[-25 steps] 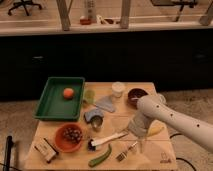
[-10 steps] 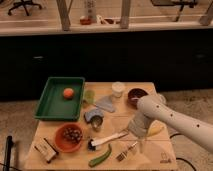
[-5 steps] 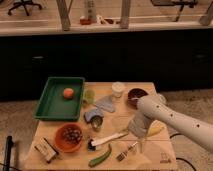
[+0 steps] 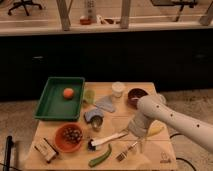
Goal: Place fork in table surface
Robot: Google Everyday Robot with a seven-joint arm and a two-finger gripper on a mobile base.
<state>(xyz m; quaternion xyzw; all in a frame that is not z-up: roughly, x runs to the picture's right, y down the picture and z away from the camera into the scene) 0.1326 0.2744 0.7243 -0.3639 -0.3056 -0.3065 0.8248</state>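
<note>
The small silver fork [image 4: 127, 150] lies flat on the light tan table surface [image 4: 150, 159], near its front edge, tines toward the front left. My gripper [image 4: 138, 141] hangs from the white arm just above the fork's handle end. A green vegetable [image 4: 100, 156] lies left of the fork. A white-handled utensil with a black head [image 4: 106, 140] lies behind it.
A green tray [image 4: 55, 102] with an orange fruit [image 4: 68, 93] sits at the back left. An orange bowl [image 4: 69, 137], a small box [image 4: 45, 150], a metal cup [image 4: 96, 122], a white cup [image 4: 117, 89], a dark red bowl [image 4: 137, 95] and a banana [image 4: 156, 129] stand around.
</note>
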